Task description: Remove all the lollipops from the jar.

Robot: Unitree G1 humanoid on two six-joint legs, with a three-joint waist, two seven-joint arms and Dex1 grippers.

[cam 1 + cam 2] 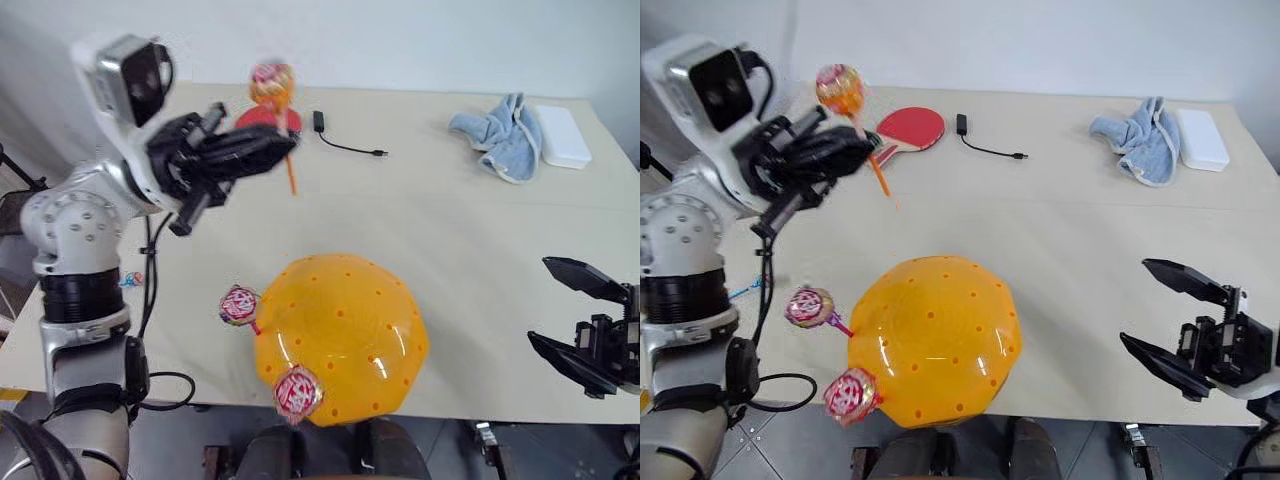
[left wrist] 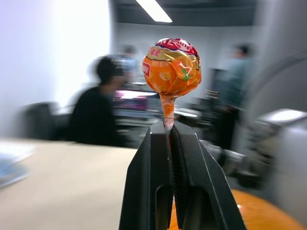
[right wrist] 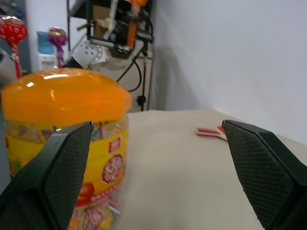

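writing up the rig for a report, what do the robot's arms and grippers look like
The left arm is built of silver-grey rounded joint housings with black ribbed bands, and black cables run down beside it. A white-cased camera box sits on its wrist. The left gripper is black, with flat wedge-shaped fingers. The right gripper is also black, and its broad tapered fingers have cross-hatched textured pads.

**Orange lollipop pinched in the left gripper**

You see the left gripper [image 2: 169, 132] with its two black fingers [image 2: 148, 187] pressed together on the thin orange stick of a round lollipop in a crinkled orange wrapper [image 2: 171, 66], candy upright above the fingertips. Below lies a pale beige tabletop [image 2: 62, 191] and an orange domed surface [image 2: 259, 215]. Behind, blurred, a person in dark clothing [image 2: 98, 110] sits.
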